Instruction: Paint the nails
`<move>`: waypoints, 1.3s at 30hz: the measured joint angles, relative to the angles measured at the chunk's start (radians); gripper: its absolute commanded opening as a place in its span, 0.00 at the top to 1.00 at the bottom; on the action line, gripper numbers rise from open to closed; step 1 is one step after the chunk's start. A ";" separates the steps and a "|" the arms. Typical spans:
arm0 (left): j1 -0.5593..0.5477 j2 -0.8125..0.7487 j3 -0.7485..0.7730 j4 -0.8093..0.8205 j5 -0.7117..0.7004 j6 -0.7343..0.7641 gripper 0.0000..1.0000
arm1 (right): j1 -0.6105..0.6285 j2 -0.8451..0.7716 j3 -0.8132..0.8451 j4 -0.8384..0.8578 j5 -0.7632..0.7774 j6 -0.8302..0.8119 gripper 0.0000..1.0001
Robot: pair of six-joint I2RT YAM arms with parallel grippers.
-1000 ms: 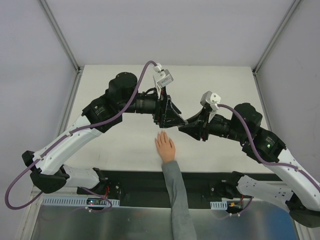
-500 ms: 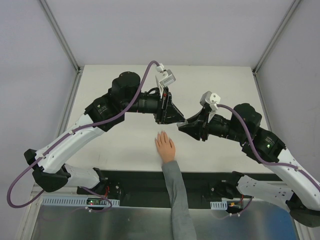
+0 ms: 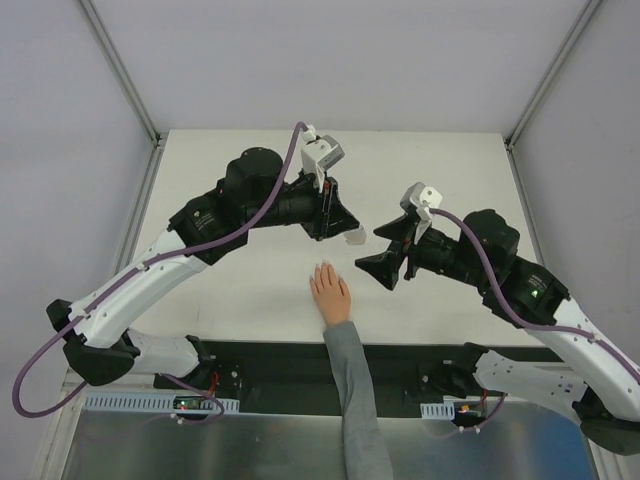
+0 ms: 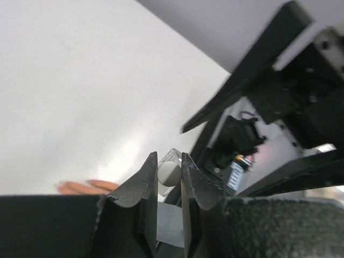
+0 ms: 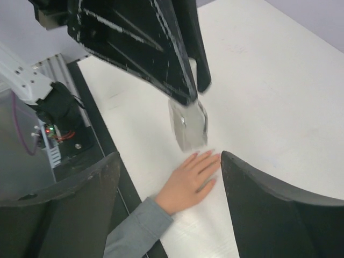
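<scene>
Nails [image 3: 322,268]: tiny, at the fingertips of a pale peach-pink hand [image 3: 331,293], barely different from the skin, too small to tell if coated. The hand lies flat, palm down, on the white table [image 3: 250,290] at mid near edge. Fingers are together, pointing away from the arm bases. A grey sleeve [image 3: 352,390] runs back off the near edge.

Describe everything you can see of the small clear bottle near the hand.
The small clear bottle is a squat, translucent, glass-like block with rounded corners, showing a pale round end in the left wrist view. It hangs in the air, clamped between the black fingers of the left tool, above the white table and near the pale hand without touching its fingertips. The open right tool stands apart.
</scene>
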 measured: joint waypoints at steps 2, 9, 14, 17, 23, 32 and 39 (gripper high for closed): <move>0.016 -0.023 -0.037 -0.004 -0.092 0.014 1.00 | 0.000 -0.020 -0.026 -0.007 0.043 0.000 0.22; 0.287 -0.111 -0.282 -0.010 -0.343 -0.003 1.00 | 0.000 -0.148 -0.126 -0.084 0.164 0.001 0.22; 0.513 -0.123 -0.449 0.012 -0.613 -0.079 1.00 | 0.000 -0.257 -0.195 -0.138 0.235 0.018 0.22; 0.651 -0.104 -0.540 0.053 -0.753 -0.153 1.00 | 0.000 -0.308 -0.227 -0.158 0.263 0.035 0.22; 0.880 0.035 -0.624 0.166 -0.858 -0.295 1.00 | 0.000 -0.335 -0.232 -0.180 0.275 0.062 0.22; 0.995 0.236 -0.621 0.234 -0.884 -0.417 1.00 | 0.000 -0.413 -0.247 -0.207 0.297 0.085 0.22; 0.995 0.299 -0.619 0.251 -0.916 -0.487 0.97 | 0.000 -0.439 -0.253 -0.242 0.312 0.098 0.22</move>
